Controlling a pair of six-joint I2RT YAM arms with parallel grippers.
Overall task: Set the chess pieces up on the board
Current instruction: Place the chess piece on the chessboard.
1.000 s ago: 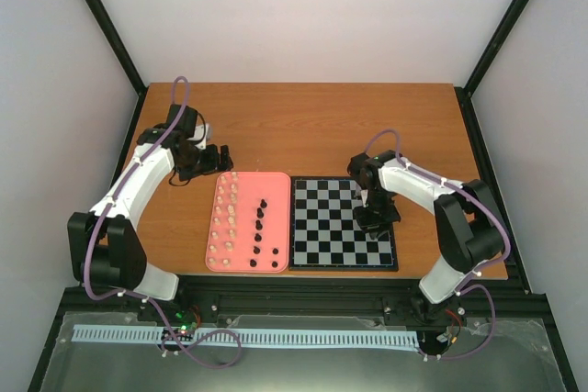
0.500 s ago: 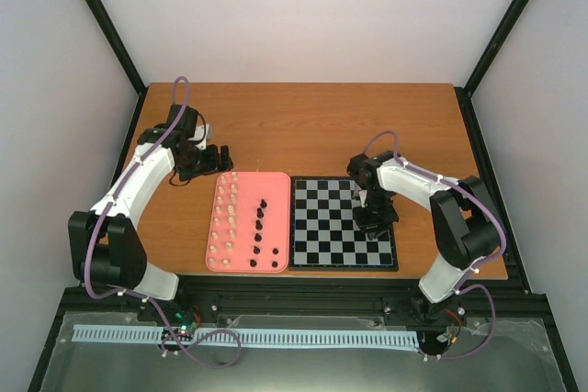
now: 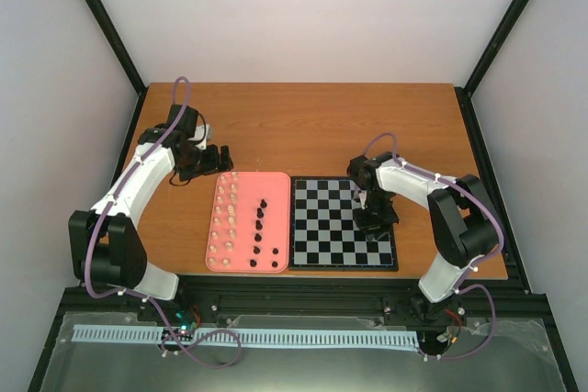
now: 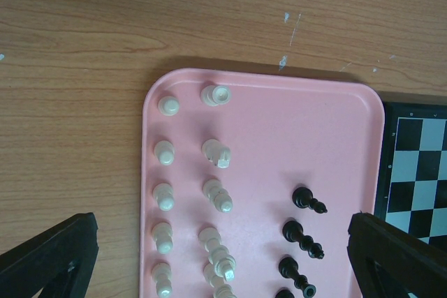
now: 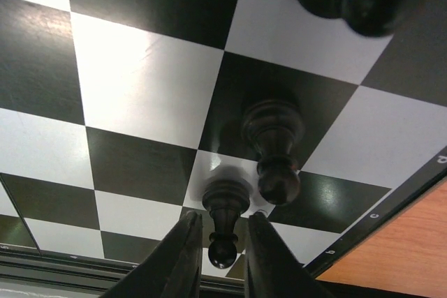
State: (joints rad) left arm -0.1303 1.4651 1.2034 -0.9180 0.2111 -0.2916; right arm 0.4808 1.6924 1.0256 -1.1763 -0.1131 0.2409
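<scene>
Three small dark chess pieces (image 5: 272, 144) stand on the flat black-and-pale checked board (image 3: 322, 227) in the right wrist view, near its dark border. One is a little dark pawn (image 5: 225, 204), slightly blurred, on a pale square.

Right hand (image 5: 223, 232): low over the right side of the board, its black fingers (image 5: 181, 263) either side of that pawn's head. The jaws are parted a little and a sliver of board shows on both sides, so it looks released, not clenched.

More dark pieces (image 4: 302, 235) lie in a loose line down the right half of the plain pink rectangular tray (image 4: 279, 123). The cream-white pieces (image 4: 216, 197) are in two columns down its left half, all upright. The tray sits just left of the board, edges nearly touching.

Left hand (image 3: 216, 158): hangs over the bench by the tray's far end, jaws spread wide with nothing between them.

Everything rests on the brown wood-grain bench (image 3: 322, 126).
</scene>
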